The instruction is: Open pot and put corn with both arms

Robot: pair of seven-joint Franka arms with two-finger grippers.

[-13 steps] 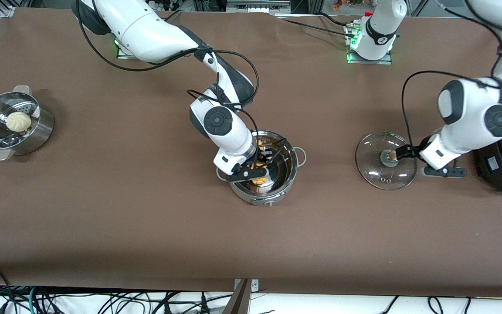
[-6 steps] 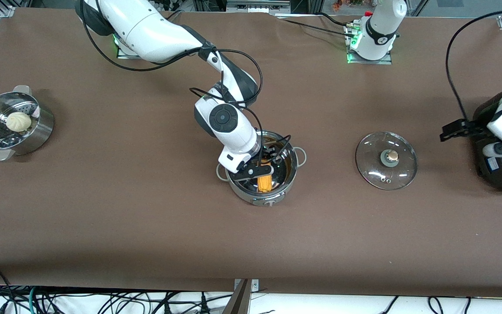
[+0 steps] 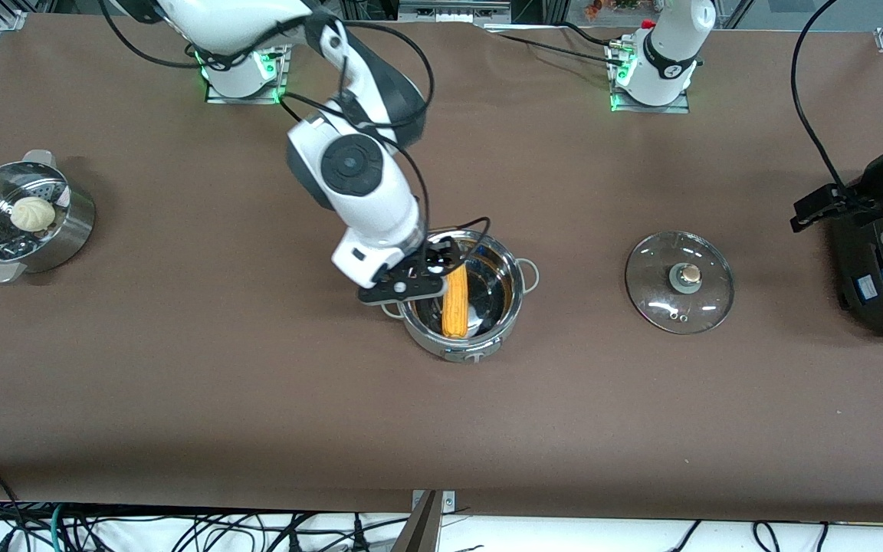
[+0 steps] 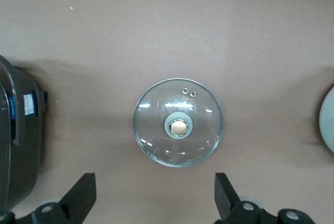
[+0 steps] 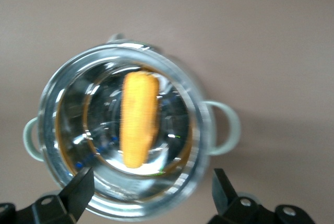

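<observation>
Between the pot [image 3: 466,295] and the edge of the surface [image 3: 257,429] nearest the front camera there is a wide bare strip of brown cover. The pot is shiny steel, round, with two small loop handles and a mark on its front wall. It has no lid on it, and the corn [image 3: 454,301] lies inside on its bottom, a short yellow-orange cob. The right gripper [image 3: 411,277] is over the pot's rim, fingers spread and holding nothing. Beside the pot, toward the left arm's end, the glass lid [image 3: 679,282] lies flat on the surface, apart from the pot. The left gripper [image 4: 155,199] is above the lid, open and empty, near the black cooker [image 3: 882,276]. Well apart from the pot, at the right arm's end, a steel bowl [image 3: 20,218] holds a pale bun [image 3: 32,213].
</observation>
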